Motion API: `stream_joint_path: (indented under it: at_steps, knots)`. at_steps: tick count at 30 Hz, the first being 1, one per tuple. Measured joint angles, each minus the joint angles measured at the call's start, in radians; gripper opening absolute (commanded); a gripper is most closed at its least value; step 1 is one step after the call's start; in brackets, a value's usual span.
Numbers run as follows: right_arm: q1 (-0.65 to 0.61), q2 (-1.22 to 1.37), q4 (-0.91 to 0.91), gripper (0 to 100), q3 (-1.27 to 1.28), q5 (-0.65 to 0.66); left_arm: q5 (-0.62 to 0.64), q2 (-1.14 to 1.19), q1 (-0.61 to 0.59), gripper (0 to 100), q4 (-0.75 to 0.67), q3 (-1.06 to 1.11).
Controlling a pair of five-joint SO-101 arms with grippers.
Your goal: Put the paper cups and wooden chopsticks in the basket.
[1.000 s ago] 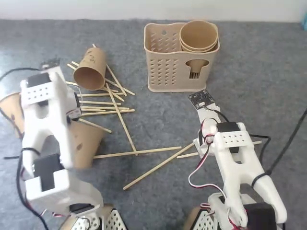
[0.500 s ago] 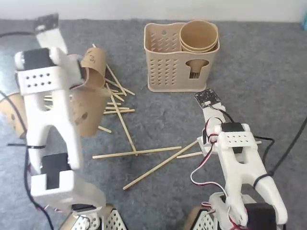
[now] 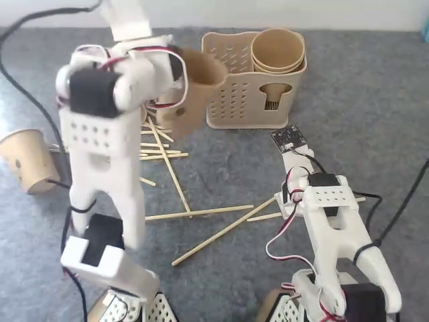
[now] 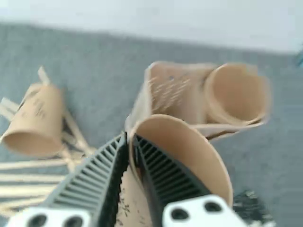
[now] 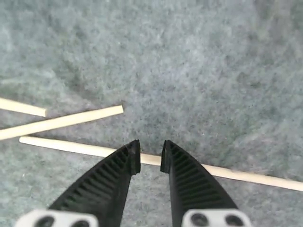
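High view: the basket (image 3: 234, 100) stands at the back of the carpet (image 3: 382, 107). Stacked cups (image 3: 277, 48) sit mouth-up in its right part. The raised left arm carries the held cup (image 3: 196, 86), tilted, just beside the basket's left front corner. A side cup (image 3: 30, 161) lies on its side at the far left. Chopsticks (image 3: 201, 213) lie scattered between the 2 arms.

Left wrist view: the left gripper (image 4: 130, 144) pinches the held cup's wall at the rim, with 1 finger inside and 1 outside. The basket lies just beyond. A third cup (image 4: 33, 120) lies on chopsticks off to one side.

Right wrist view: the right gripper (image 5: 150, 158) hangs low over the carpet, fingers slightly apart. 1 stick (image 5: 236, 174) runs under the gap.

1 s ago the left arm was low at the left, the held cup down by the carpet. It has since risen and swung to the basket. The right arm has barely shifted.
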Motion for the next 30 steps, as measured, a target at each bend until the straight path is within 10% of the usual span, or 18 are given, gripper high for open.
stream_joint_path:
  at_steps: [30]
  knots:
    - [0.0, 0.0, -0.002, 9.6, 0.0, 0.006, 0.104, 0.229, 0.232, 1, -1.034, 0.204]
